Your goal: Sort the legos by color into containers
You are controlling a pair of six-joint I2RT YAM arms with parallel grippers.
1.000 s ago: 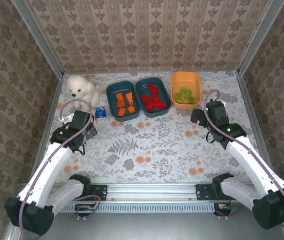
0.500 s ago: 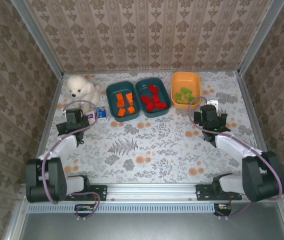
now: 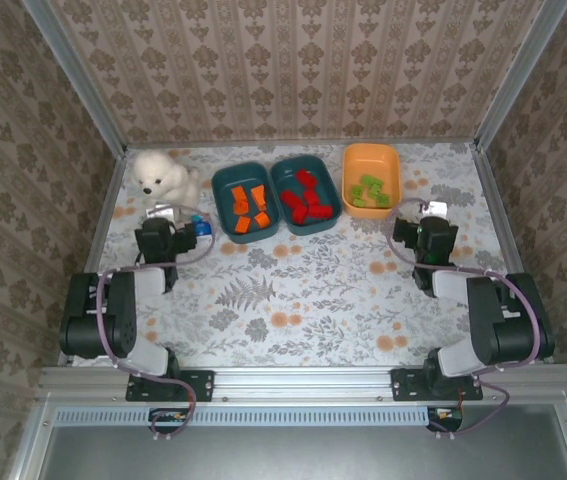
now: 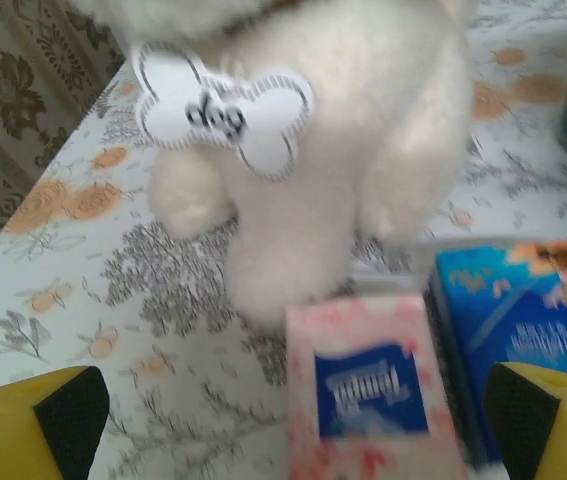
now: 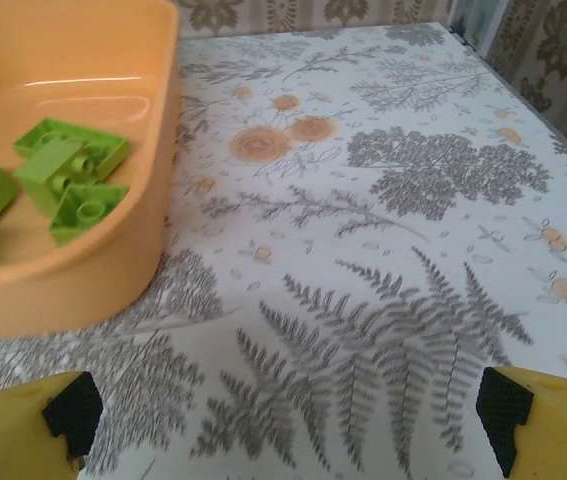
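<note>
Orange legos point(image 3: 248, 210) lie in the left teal tray point(image 3: 243, 167), red legos point(image 3: 303, 202) in the middle teal tray point(image 3: 308, 160), and green legos point(image 3: 368, 191) in the orange tray point(image 3: 371, 150). My left gripper point(image 3: 163, 218) stands open just below the plush dog, nothing between its fingers point(image 4: 298, 430). My right gripper point(image 3: 431, 218) is open to the right of the orange tray, over bare table point(image 5: 293, 425). The right wrist view has the orange tray's wall point(image 5: 93, 260) at the left, with green legos point(image 5: 63, 172) inside.
A white plush dog point(image 3: 161, 175) point(image 4: 313, 140) with a bone-shaped tag sits at the back left. A pink-and-white packet point(image 4: 373, 390) and a blue packet point(image 4: 518, 310) point(image 3: 201, 226) lie in front of it. Both arms are folded low near the side walls.
Both arms have folded back and down from their stretched poses. The left gripper ended up nearer the dog. The legos and trays have not moved.
</note>
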